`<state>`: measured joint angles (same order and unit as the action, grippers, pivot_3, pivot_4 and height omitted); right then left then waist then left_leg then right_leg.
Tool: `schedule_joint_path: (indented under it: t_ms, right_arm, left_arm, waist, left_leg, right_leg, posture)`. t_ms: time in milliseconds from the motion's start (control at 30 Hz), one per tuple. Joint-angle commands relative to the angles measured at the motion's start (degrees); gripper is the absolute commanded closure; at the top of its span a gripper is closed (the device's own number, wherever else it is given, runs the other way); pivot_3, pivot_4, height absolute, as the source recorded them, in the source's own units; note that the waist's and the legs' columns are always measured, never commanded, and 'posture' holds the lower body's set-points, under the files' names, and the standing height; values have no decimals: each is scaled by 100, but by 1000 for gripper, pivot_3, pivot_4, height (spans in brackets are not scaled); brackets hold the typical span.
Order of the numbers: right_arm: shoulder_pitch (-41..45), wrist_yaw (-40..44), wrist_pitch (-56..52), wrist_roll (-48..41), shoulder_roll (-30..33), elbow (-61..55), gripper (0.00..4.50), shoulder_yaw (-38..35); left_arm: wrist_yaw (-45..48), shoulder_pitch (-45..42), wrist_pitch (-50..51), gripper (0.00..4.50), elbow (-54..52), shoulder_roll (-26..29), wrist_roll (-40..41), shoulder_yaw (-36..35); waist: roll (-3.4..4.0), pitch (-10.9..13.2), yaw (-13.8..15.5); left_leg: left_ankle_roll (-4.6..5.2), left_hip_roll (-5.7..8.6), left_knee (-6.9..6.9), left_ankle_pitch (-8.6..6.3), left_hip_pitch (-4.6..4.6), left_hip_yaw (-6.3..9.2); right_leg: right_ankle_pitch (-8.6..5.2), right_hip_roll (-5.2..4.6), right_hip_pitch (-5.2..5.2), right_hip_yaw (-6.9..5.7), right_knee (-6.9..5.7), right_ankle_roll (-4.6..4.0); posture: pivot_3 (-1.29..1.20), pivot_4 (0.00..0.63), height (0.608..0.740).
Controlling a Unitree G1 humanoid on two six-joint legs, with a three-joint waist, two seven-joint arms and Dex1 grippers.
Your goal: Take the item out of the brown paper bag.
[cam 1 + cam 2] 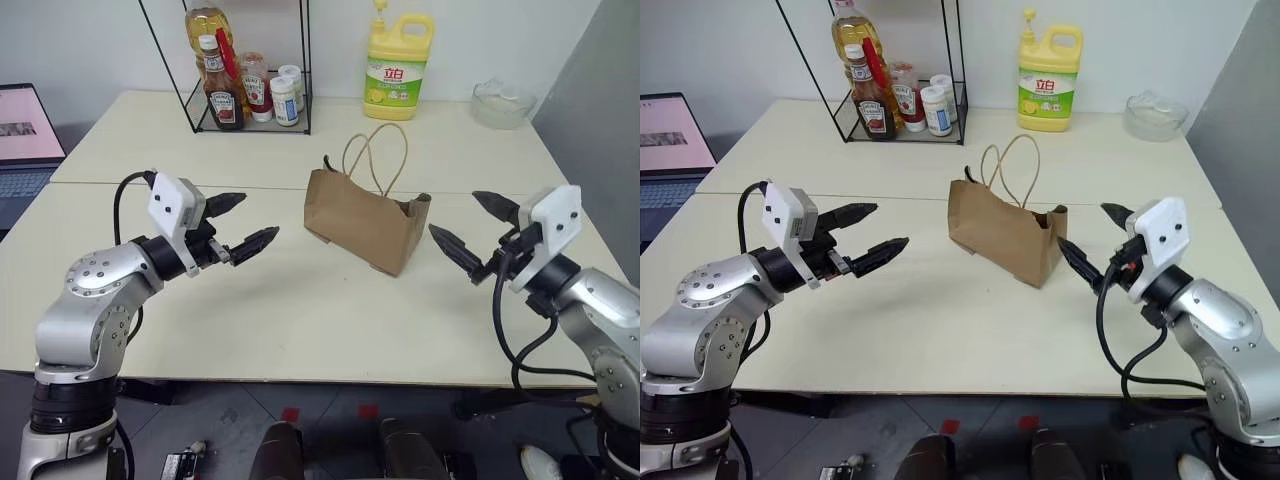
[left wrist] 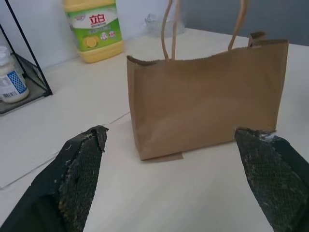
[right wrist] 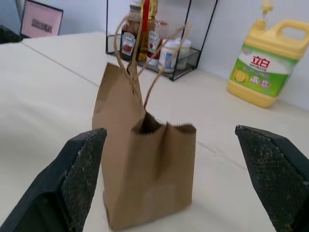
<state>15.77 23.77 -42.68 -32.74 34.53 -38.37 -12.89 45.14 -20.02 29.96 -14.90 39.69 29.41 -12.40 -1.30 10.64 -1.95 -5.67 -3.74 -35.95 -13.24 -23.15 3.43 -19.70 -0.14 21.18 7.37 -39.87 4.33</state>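
The brown paper bag [image 1: 366, 223] stands upright near the middle of the cream counter [image 1: 280, 310], its two cord handles [image 1: 377, 155] rising above its open mouth; the item inside cannot be seen (the bag's walls hide whatever it holds). To the bag's left hangs the left gripper [image 1: 243, 225], its fingers [image 2: 79, 174] spread wide and empty, pointing toward the bag but apart from it. To the bag's right hangs the right gripper [image 1: 478, 232], likewise spread and empty — its nearer finger close beside the bag's end. Behind the bag stand a yellow detergent jug [image 1: 396, 66] and a wire rack of bottles [image 1: 250, 85].
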Motion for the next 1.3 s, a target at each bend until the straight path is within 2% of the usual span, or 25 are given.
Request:
schedule_joint_path:
  t_ms: [33, 133, 333, 567, 767, 1133, 1300]
  right_arm:
    - [853, -171, -711, -660, 2, 362, 0, -240]
    - [1421, -113, -1105, -1054, -3, 816, 0, -226]
    - [2168, 108, -1494, -1116, 19, 1594, 0, 225]
    - [2759, 461, -1243, -685, -179, 2262, 0, 981]
    - [3067, 427, -921, -176, -542, 2670, 0, 1443]
    - [3733, -186, -603, 534, -1350, 3300, 0, 1396]
    - [3913, -237, -760, 545, -1389, 3326, 0, 1327]
  left_arm:
    - [146, -240, -34, 40, 17, -3, 100, 119]
    - [206, -331, -31, 40, 60, -10, 93, 196]
    - [282, -433, -38, 40, 113, -14, 80, 270]
    - [405, -531, -62, 40, 207, 48, 32, 310]
    - [454, -514, -76, 40, 208, 72, -2, 301]
    - [511, -617, -12, 40, 233, 127, 101, 241]
    - [986, -721, 231, 40, 88, 493, 444, 120]
  waist:
    - [0, 1, -9]
    - [0, 1, -5]
    - [2, 2, -5]
    - [4, 3, -11]
    - [4, 3, -36]
    - [6, 4, -73]
    - [11, 7, -106]
  left_leg:
    - [0, 0, -1, 0, -1, 0]
    - [1, -1, 0, 0, -1, 7]
    - [0, 0, -3, 1, -29, 15]
    - [0, -1, -3, 1, -33, 20]
    - [0, 0, -4, 1, -38, 24]
    - [-2, 0, -10, 3, -69, 44]
    - [-2, 0, -8, 3, -75, 44]
  right_leg:
    - [2, 0, 2, 0, -1, -3]
    - [4, 1, 1, -9, -1, -7]
    - [5, -1, 22, -18, 0, -9]
    - [5, -1, 25, -24, -1, -9]
    - [5, -1, 29, -28, -2, -9]
    - [6, -4, 48, -51, -6, -10]
    - [6, -3, 58, -51, -10, -11]
  posture:
    - [0, 150, 740]
    - [0, 150, 740]
    - [0, 150, 740]
    - [0, 150, 740]
    - [0, 150, 740]
    - [0, 150, 740]
    - [0, 150, 740]
